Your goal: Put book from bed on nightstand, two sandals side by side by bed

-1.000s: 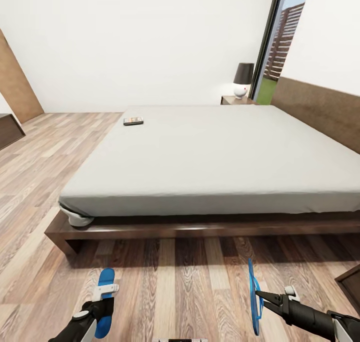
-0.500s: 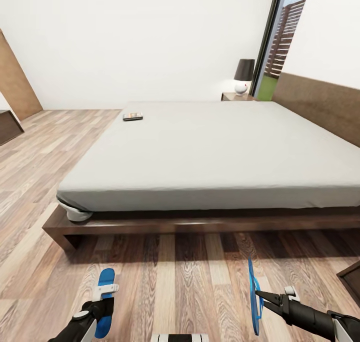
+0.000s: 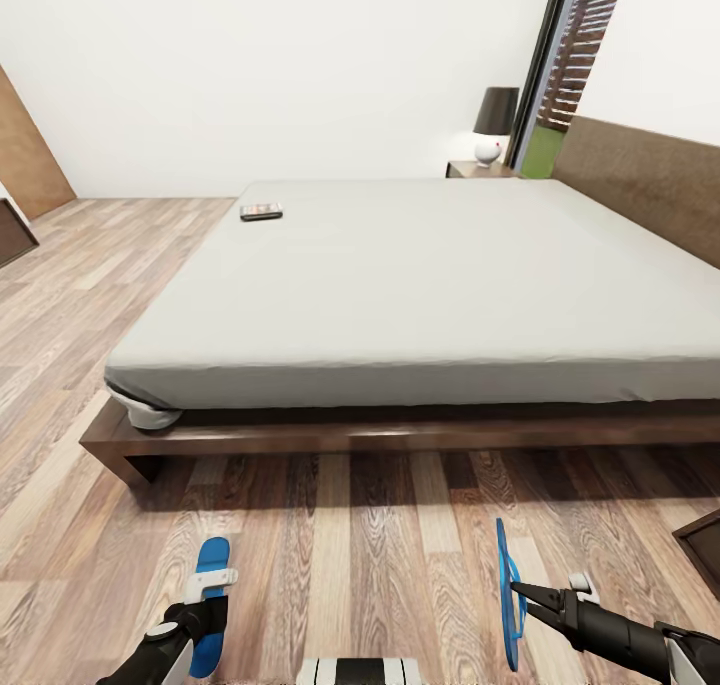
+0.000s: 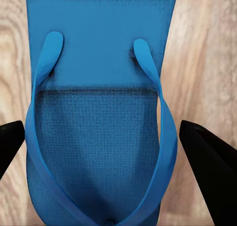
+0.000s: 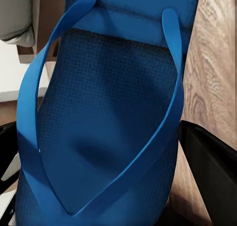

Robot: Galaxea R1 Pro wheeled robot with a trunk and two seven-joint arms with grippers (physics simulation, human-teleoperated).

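Observation:
The bed [image 3: 420, 285] lies ahead with its dark wooden frame [image 3: 300, 440] low over the floor. On its far left corner rests the small dark book [image 3: 261, 212]. A nightstand [image 3: 478, 169] stands at the far side by the window. My left gripper [image 3: 208, 597] is shut on one blue sandal [image 3: 212, 557], held flat just above the floor; its black fingers [image 4: 207, 159] flank the sandal [image 4: 98, 117]. At lower right, my right gripper [image 3: 518, 593] is shut on the other sandal [image 3: 503, 555], which is held on edge and seen close up in the right wrist view [image 5: 113, 117].
A black-shaded lamp [image 3: 495, 125] sits on the nightstand. The brown headboard [image 3: 640, 180] runs along the right wall. A dark cabinet corner [image 3: 705, 555] juts in at lower right, another dark piece [image 3: 12, 235] at far left. Wood floor stretches between me and the bed.
The head view has shifted, so the bed looks a little nearer and the far wall higher. Both grippers keep their sandals in the same pose.

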